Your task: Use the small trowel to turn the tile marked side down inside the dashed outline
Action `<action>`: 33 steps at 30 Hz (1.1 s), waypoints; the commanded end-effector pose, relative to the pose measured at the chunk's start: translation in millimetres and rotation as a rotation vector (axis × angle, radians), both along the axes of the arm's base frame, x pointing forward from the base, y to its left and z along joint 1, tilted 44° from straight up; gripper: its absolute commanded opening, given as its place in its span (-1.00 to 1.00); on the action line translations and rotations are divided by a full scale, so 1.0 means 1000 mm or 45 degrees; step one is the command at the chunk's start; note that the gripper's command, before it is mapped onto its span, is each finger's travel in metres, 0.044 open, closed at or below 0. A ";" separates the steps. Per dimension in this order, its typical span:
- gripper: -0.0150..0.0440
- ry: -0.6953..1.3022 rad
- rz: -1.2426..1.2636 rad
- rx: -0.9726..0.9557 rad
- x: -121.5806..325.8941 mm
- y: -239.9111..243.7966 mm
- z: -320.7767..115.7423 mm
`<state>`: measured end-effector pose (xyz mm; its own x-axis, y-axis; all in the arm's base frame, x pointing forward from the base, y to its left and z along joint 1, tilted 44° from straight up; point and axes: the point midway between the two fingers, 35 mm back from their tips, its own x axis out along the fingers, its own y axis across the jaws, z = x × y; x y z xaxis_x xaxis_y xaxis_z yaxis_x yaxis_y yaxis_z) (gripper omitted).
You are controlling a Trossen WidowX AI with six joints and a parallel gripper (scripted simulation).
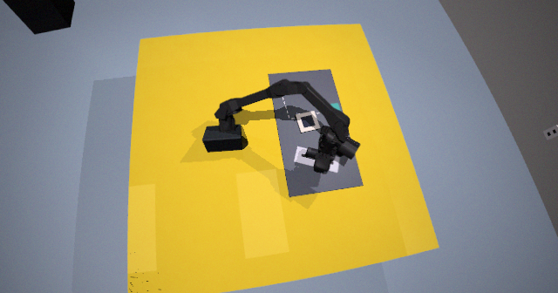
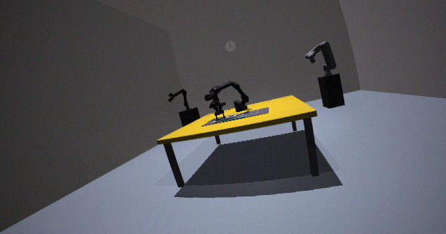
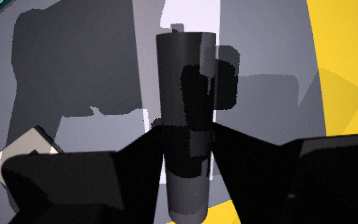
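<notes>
The gripper [image 1: 322, 166] [image 2: 220, 118] [image 3: 185, 130] is closing on the trowel's dark handle [image 3: 187, 85], apparently gripping it, above a white strip [image 1: 302, 155] [image 3: 192, 15]. The tile [image 1: 300, 125] [image 3: 12, 150] is lying nearby on the grey mat [image 1: 301, 185] [image 2: 262, 112] [image 3: 275, 112], pale frame facing up.
</notes>
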<state>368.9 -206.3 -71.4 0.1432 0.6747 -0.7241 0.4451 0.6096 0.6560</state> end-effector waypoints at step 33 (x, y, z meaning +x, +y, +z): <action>-0.05 -0.492 0.527 -0.109 0.000 -0.001 -0.001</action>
